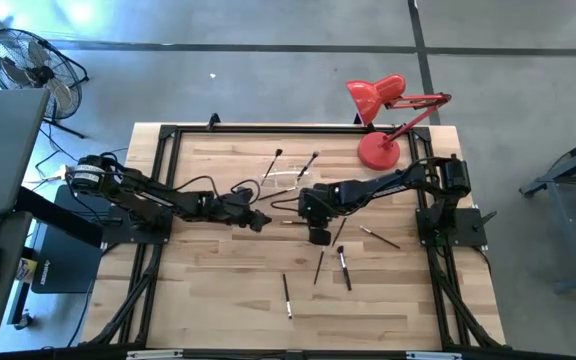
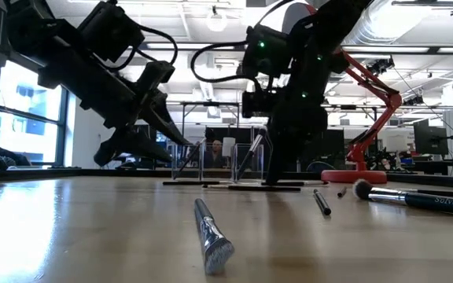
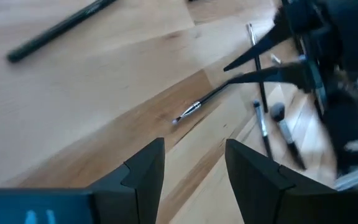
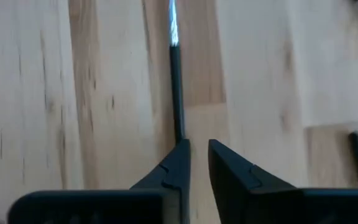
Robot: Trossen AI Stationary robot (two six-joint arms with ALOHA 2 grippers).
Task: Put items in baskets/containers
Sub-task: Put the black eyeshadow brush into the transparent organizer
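Note:
Thin dark makeup brushes lie scattered on the wooden table. One brush (image 1: 288,222) (image 4: 176,81) (image 3: 207,101) lies flat between the two grippers. My right gripper (image 1: 303,220) (image 4: 197,149) is low over its handle end, open by a narrow gap, with nothing between the fingers. My left gripper (image 1: 264,220) (image 3: 194,162) hovers open just to the left of that brush. The clear holder (image 1: 283,181) (image 2: 219,161) stands behind them. Two brushes (image 1: 275,165) (image 1: 309,164) slant at its far side; whether they are inside it, I cannot tell. My right gripper comes at the brush slanting down from the table's right, along its length. One fingertip (image 4: 180,149) stands at the end of the dark handle (image 4: 179,134). I cannot tell whether it touches.
A red desk lamp (image 1: 378,150) (image 2: 352,174) stands at the far right corner. More brushes lie nearer the front: one (image 1: 287,296) (image 2: 211,236), a pair (image 1: 320,266) (image 1: 345,266), and another (image 1: 379,237) to the right. A black frame (image 1: 168,130) borders the table.

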